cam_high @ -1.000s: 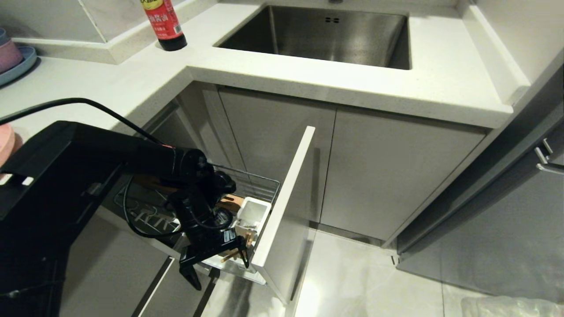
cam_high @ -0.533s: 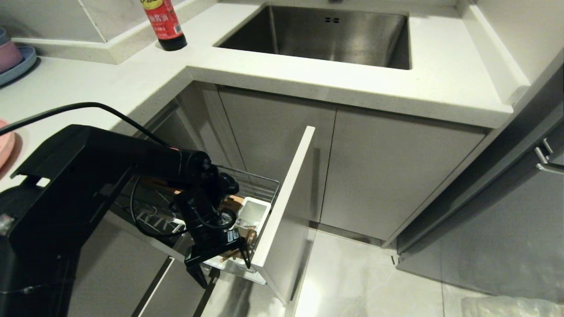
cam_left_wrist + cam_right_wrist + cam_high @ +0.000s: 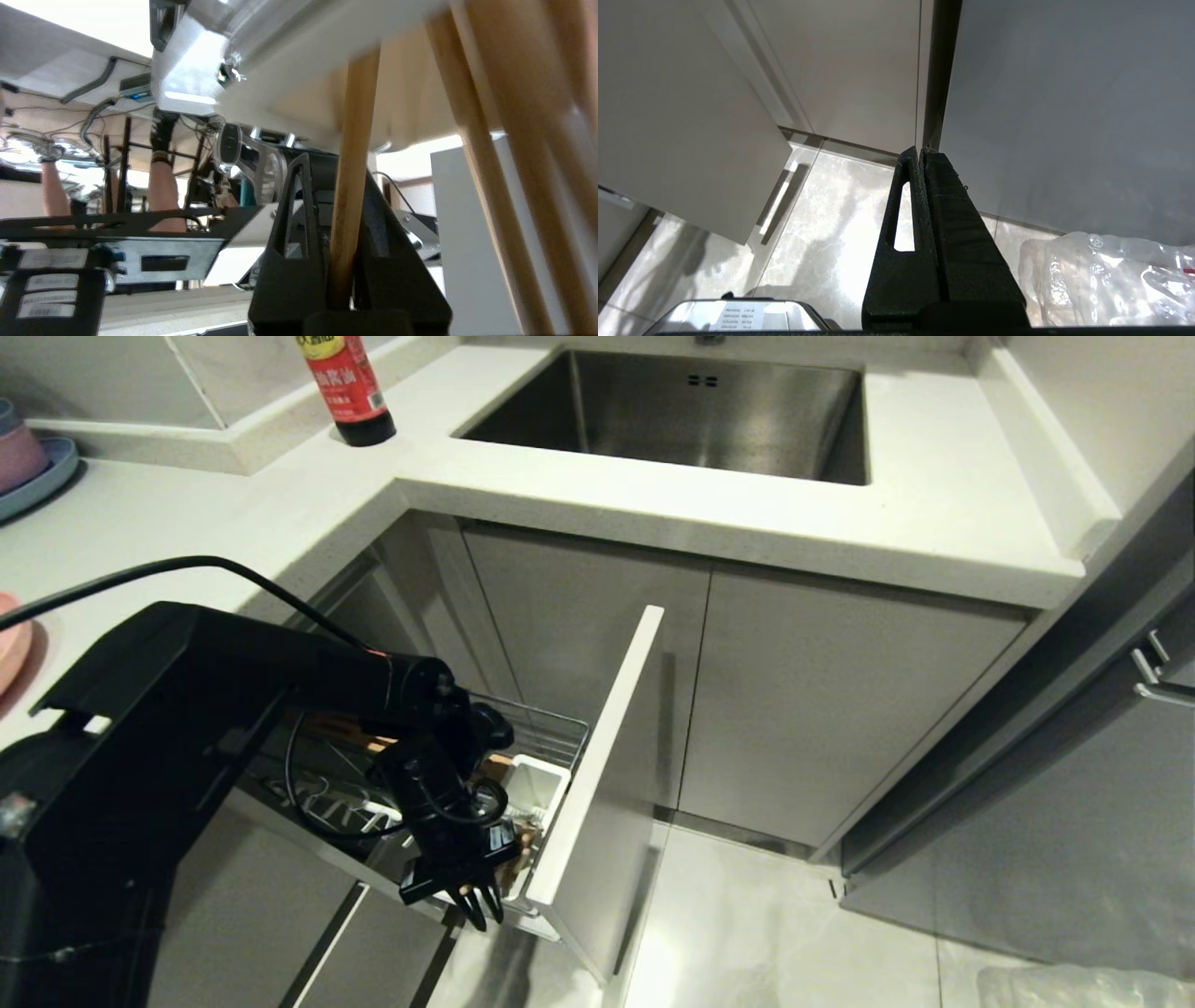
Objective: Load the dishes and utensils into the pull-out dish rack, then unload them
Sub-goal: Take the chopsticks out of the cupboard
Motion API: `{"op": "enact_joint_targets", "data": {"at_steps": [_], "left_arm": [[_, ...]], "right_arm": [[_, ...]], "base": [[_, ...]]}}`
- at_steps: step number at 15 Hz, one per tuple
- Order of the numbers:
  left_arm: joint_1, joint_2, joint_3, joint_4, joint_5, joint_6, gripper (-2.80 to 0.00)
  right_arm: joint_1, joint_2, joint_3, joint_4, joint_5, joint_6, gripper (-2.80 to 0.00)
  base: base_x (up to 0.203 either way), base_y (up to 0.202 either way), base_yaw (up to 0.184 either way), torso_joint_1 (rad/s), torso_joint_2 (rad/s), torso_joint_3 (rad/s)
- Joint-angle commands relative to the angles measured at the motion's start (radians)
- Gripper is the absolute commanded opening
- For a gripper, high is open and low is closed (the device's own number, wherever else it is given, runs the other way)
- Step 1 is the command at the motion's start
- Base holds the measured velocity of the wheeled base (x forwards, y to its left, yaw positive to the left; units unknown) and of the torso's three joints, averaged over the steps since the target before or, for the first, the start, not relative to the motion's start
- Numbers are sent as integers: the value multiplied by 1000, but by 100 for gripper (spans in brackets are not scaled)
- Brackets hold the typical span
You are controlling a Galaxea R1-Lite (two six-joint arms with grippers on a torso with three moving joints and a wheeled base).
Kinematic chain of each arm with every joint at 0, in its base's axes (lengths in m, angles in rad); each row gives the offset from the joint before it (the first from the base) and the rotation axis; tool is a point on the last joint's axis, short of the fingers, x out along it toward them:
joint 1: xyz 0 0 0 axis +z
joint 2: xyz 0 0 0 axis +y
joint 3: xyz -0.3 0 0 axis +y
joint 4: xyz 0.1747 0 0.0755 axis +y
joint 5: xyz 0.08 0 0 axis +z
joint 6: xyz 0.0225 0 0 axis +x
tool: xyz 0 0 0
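The pull-out dish rack [image 3: 551, 728] stands drawn out below the counter, its pale front panel [image 3: 607, 756] toward the floor. A white caddy [image 3: 537, 784] sits in its front corner. My left gripper [image 3: 481, 905] reaches down at that corner. In the left wrist view the left gripper [image 3: 336, 186] is shut on one wooden chopstick [image 3: 355, 140], and a second chopstick [image 3: 486, 177] leans beside it. An edge of the pink plate [image 3: 9, 639] shows on the counter at far left. My right gripper [image 3: 921, 151] is shut on nothing and points at the floor.
A steel sink [image 3: 681, 411] and a soy sauce bottle [image 3: 350, 387] are on the counter behind. Stacked bowls on a blue plate [image 3: 23, 462] sit far left. A clear plastic bag [image 3: 1083, 985] lies on the floor at right. A person's legs [image 3: 163, 186] show in the left wrist view.
The left gripper's fingers, spread wide a second ago, have closed together at the caddy corner of the rack. The arm has barely shifted.
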State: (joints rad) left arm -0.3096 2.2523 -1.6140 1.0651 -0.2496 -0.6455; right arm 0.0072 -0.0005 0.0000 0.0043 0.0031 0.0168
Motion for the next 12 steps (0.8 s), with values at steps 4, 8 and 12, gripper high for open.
{"op": "enact_joint_targets", "data": {"at_steps": [4,8,12], "left_arm": [[1,-15,0,17,-31,-11,-280],[0,-88,1,35,-65,-51,-280],[-2,-227,-5,91,-94,-91,-280]], "right_arm": [[0,0,0,0,0,0,-280],[0,-1,0,0,0,0,-280],[0,0,0,0,0,0,-280]], "base": [[0,0,0,0,0,0],[0,0,0,0,0,0],[0,0,0,0,0,0]]}}
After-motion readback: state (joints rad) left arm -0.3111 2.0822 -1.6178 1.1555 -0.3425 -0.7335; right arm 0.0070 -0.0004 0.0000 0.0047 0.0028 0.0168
